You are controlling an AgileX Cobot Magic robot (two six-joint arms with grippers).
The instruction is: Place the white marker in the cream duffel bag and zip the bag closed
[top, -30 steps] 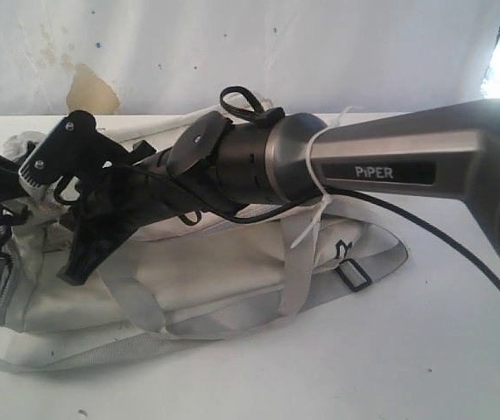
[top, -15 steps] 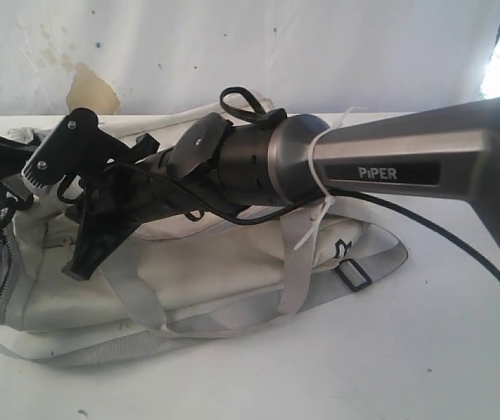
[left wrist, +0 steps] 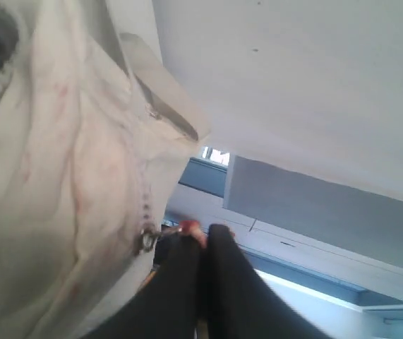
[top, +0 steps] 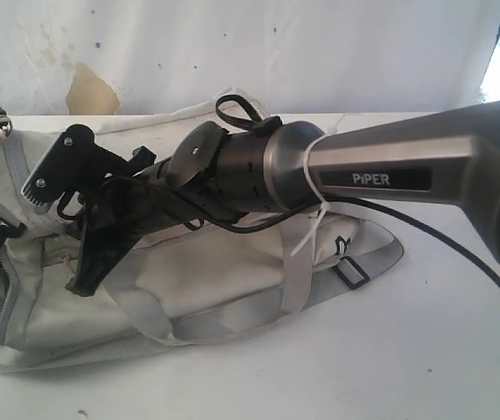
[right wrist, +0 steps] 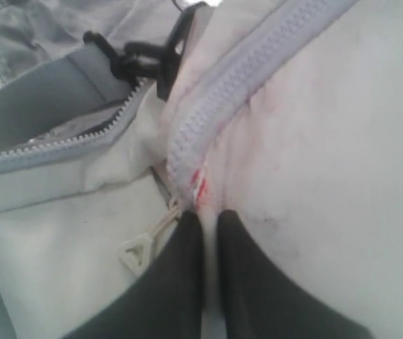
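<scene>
The left gripper's (left wrist: 200, 236) jaws were pressed together, pinching a raised end of the bag (top: 214, 271). The right gripper's (right wrist: 208, 219) jaws sat nearly together at the zipper's (right wrist: 257, 78) end. The bag lay on the table (top: 407, 350).

I have my right arm (top: 390, 157) stretched in from the right and well across the middle, its grey forearm nearly level and the wrist tipped so the black claw body slants downward on the left side. Its wrist camera shows me the right claw (right wrist: 205, 219) with two dark fingers almost together, only a thin slit between them. The left claw (left wrist: 202, 236) has its fingers pressed tight, tips touching.
</scene>
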